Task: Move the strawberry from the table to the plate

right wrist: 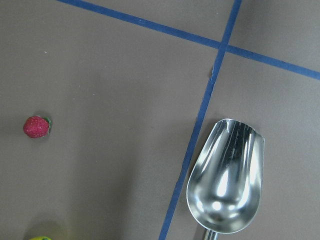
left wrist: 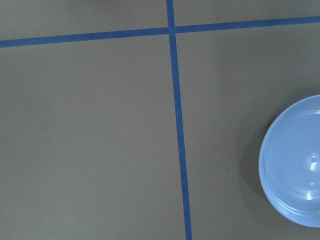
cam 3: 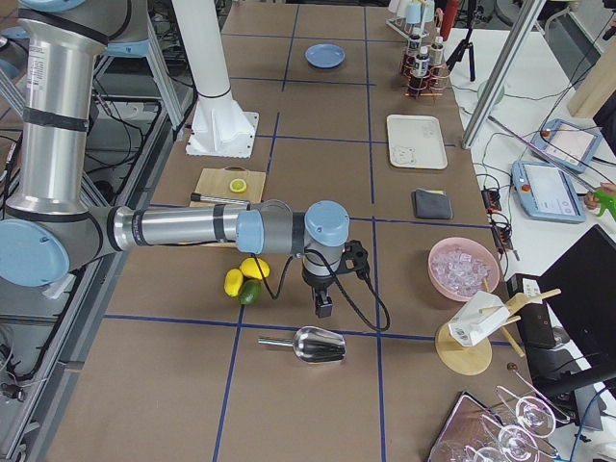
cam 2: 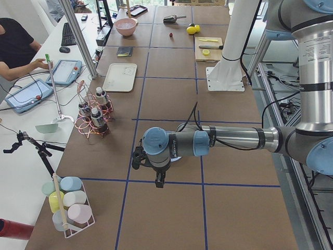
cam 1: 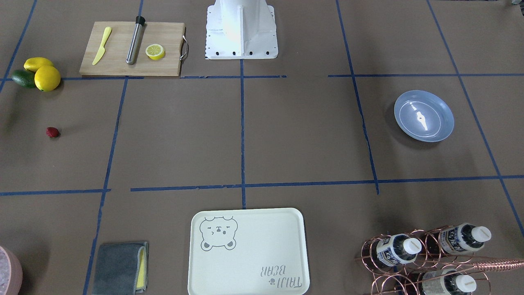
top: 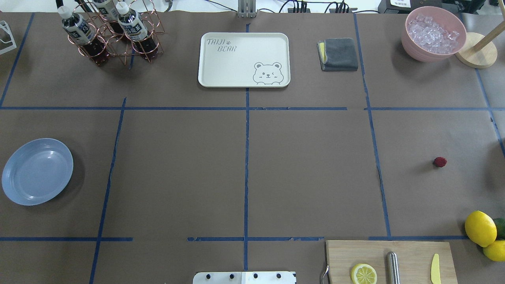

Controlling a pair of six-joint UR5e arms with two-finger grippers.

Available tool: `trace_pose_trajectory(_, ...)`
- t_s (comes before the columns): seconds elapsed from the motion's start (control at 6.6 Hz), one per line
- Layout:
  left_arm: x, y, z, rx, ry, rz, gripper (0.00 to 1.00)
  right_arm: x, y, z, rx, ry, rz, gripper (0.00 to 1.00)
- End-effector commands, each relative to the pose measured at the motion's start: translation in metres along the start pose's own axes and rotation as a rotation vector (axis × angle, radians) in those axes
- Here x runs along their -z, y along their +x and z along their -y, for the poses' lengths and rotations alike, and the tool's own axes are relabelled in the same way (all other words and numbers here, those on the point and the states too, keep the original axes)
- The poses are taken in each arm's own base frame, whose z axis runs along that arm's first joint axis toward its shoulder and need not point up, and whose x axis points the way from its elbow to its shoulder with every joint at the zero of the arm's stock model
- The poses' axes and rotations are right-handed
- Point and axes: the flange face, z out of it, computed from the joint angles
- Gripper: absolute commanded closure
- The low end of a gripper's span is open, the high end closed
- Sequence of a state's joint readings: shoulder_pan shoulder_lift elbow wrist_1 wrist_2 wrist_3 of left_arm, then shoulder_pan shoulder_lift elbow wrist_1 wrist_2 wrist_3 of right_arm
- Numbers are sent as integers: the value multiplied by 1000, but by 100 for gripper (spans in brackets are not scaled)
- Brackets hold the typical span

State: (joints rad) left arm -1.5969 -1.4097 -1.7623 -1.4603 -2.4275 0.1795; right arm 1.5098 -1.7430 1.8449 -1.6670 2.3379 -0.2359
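Note:
The strawberry [cam 1: 52,132] [top: 440,161], small and dark red, lies alone on the brown table [cam 1: 286,135] near the robot's right end. It sits at the left of the right wrist view [right wrist: 36,126]. At the opposite end rests the light-blue plate [cam 1: 424,116] [top: 37,171], holding nothing, and it fills the right edge of the left wrist view [left wrist: 295,165]. My left gripper [cam 2: 159,180] hangs near the plate and my right gripper [cam 3: 324,306] hangs near the strawberry's area. Both show only in side views, so I cannot tell whether they are open or shut.
Two lemons [cam 1: 47,78] and an avocado [cam 1: 23,78] lie close to the strawberry. A metal scoop [right wrist: 225,175] is on its other side. A cutting board [cam 1: 131,49], a cream bear tray [cam 1: 247,252], a bottle rack [cam 1: 425,258], a grey cloth [top: 338,54] and a pink ice bowl [top: 433,33] ring the table.

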Motion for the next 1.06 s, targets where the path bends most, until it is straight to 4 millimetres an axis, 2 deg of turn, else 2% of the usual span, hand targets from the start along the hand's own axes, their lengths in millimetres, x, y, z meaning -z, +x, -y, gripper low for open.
trace_pose_trajectory(0.0,12,14,5,-43,32,7,0,3,-1,3,-6,8,-4,0)
trace_pose_trajectory(0.15,15,21,7,-64,38,7,0,2,0,3,-12,9,-1,0)
trace_pose_trajectory(0.61,15,22,6,-68,42,3,0,1,0,0,-37,8,6,0)
trace_pose_trajectory(0.76,13,33,11,-100,52,-31,0,0,1,-2,-62,6,6,0)
trace_pose_trajectory(0.91,-3,51,18,-167,40,-46,0,-1,1,-2,-64,4,5,0)
